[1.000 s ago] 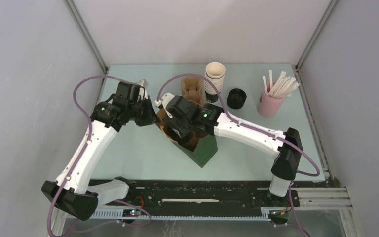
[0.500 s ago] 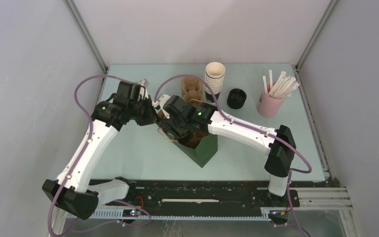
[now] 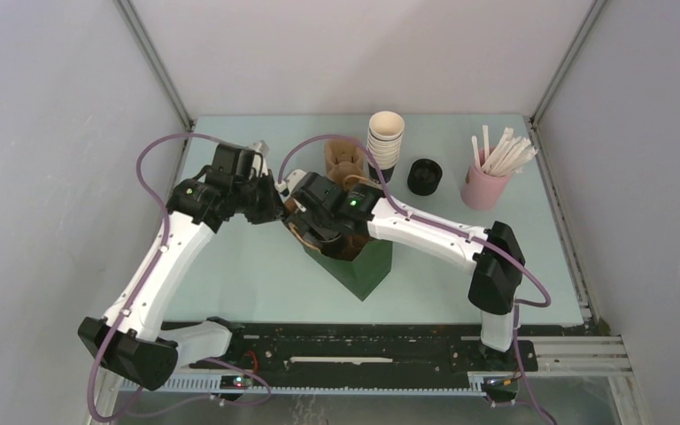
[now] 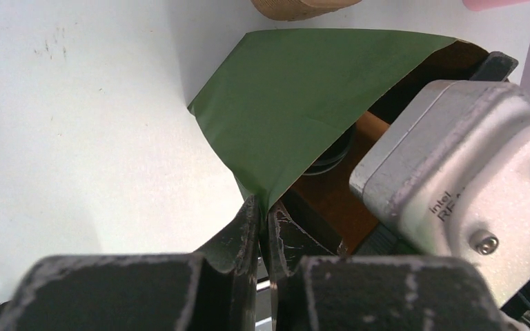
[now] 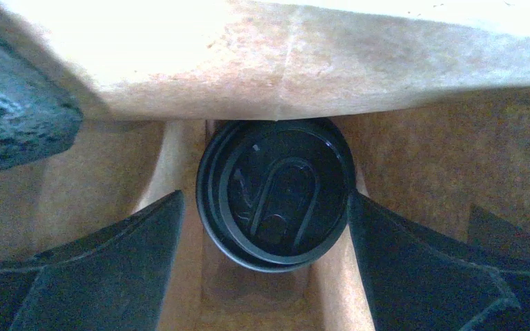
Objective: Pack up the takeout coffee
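The green bag [image 3: 367,266] stands upright on the table, brown inside, with its mouth facing up. My left gripper [image 3: 274,205] is shut on the edge of the bag's mouth; the wrist view shows the green paper [image 4: 303,89] pinched between the fingertips [image 4: 262,207]. My right gripper [image 3: 319,232] reaches into the bag. In its wrist view the takeout coffee's black lid [image 5: 276,193] sits deep in the bag, beyond the spread fingers [image 5: 110,269]. The gripper [image 5: 265,196] is open and holds nothing. The cup below the lid is hidden.
A tall stack of white-rimmed cups [image 3: 386,142] stands at the back, with a brown cardboard holder [image 3: 343,164] to its left. A squat stack of black lids [image 3: 424,175] and a pink cup of straws [image 3: 485,184] stand at the back right.
My right wrist has shifted down, deeper into the bag. My left gripper has kept its pinch on the bag's edge and barely moved.
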Robot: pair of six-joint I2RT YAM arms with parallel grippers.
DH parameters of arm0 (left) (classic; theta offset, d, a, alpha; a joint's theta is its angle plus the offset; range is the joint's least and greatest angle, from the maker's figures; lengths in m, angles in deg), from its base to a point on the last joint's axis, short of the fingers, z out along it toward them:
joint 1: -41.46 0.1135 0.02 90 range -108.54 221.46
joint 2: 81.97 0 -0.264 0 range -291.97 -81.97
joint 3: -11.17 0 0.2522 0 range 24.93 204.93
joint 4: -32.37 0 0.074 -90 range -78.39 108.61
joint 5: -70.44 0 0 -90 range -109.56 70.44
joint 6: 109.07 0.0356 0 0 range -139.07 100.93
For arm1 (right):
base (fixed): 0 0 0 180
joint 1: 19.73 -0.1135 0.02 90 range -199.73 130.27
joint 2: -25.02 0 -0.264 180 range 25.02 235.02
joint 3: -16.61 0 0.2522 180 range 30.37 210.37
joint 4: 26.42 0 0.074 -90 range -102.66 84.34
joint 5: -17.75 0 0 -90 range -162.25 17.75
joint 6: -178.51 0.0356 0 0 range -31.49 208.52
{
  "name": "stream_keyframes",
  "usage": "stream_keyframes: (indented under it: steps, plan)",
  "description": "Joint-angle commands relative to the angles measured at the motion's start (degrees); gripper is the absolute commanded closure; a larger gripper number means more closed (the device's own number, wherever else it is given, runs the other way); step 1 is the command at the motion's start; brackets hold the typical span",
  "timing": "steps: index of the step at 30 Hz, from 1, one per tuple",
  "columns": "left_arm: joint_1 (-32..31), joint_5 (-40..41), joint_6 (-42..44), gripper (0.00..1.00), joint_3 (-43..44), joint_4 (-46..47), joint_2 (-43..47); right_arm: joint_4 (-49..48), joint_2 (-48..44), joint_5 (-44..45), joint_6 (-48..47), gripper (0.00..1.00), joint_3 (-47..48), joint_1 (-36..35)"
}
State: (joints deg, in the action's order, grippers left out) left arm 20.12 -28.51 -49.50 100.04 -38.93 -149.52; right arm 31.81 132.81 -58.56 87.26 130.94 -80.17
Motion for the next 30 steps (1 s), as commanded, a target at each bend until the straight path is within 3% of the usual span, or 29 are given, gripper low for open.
stream_keyframes:
  steps: [1, 10, 30]
  plan:
    - [-0.37, -1.16, 0.73, 0.9, 2.2, -0.65, -0.85, 1.7, 0.74, 3.52, -1.72, 0.03, 3.37, -0.97]
    - [-0.35, -1.42, 0.96, 0.9, 2.51, -0.58, -1.48, 2.4, -2.4, 3.96, -1.47, 0.03, 4.0, -1.56]
    - [-0.36, -1.82, 0.83, 0.9, 3.06, -0.83, -1.39, 0.22, 2.13, 3.64, 0.99, 0.07, -0.26, -0.09]
